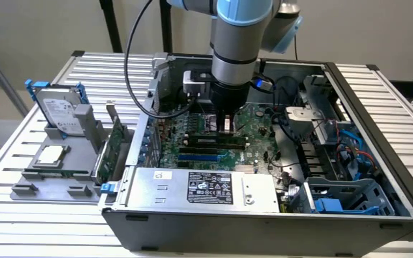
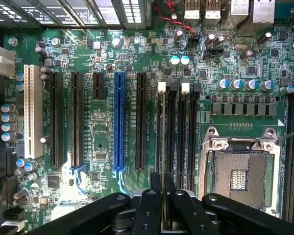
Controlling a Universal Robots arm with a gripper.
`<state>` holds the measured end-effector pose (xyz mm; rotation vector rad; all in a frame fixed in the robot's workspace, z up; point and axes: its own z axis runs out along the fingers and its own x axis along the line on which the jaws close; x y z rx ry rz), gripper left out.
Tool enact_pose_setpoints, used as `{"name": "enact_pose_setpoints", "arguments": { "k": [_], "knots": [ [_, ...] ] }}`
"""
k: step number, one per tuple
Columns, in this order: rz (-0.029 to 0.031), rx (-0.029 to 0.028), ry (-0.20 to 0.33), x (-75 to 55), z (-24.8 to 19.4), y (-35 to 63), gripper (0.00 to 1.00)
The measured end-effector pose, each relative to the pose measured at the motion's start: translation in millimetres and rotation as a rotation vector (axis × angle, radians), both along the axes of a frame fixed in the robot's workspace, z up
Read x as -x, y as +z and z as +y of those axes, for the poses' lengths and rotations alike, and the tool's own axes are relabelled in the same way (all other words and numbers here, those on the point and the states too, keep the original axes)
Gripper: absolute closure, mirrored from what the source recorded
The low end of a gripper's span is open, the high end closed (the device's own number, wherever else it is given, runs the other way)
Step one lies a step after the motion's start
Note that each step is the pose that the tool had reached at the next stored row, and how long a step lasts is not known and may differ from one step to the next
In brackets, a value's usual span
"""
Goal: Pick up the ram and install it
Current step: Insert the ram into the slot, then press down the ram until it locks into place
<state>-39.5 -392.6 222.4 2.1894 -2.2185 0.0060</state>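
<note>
My gripper (image 2: 162, 179) is shut on the ram (image 2: 161, 137), which the wrist view shows edge-on as a thin line running out from between the black fingers (image 2: 151, 205). The stick hangs lengthwise over the row of black memory slots (image 2: 172, 132), in line with the slot that has a white latch (image 2: 161, 87). Whether it touches the slot cannot be told. In the exterior view the gripper (image 1: 225, 121) reaches down inside the open computer case (image 1: 264, 220), just above the motherboard (image 1: 257, 121) and its memory slots (image 1: 214, 141).
An empty processor socket (image 2: 240, 171) lies beside the memory slots, and a blue expansion slot (image 2: 119, 122) on their other side. At the exterior view's left, a grey tray (image 1: 49, 188) holds a hard drive (image 1: 59, 110), a square silver chip (image 1: 51, 156) and a green card (image 1: 109, 150). Cables (image 1: 350, 150) crowd the case's right.
</note>
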Motion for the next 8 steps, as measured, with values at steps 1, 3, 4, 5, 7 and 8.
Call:
{"name": "enact_pose_setpoints", "arguments": {
  "k": [1,3,4,5,7,8],
  "knots": [
    [0.0000,0.0001,0.000,0.0,0.0,-0.6,1.00],
    [0.0000,0.0002,0.000,0.0,0.0,-1.8,1.00],
    [0.0000,0.0002,0.000,0.0,0.0,-2.3,1.00],
    [-0.0002,0.0001,0.000,0.0,0.0,-2.6,1.00],
    [0.0001,0.0003,0.000,0.0,0.0,-2.6,0.00],
    [0.0000,0.0003,0.000,0.0,0.0,-2.2,0.00]
  ]
}}
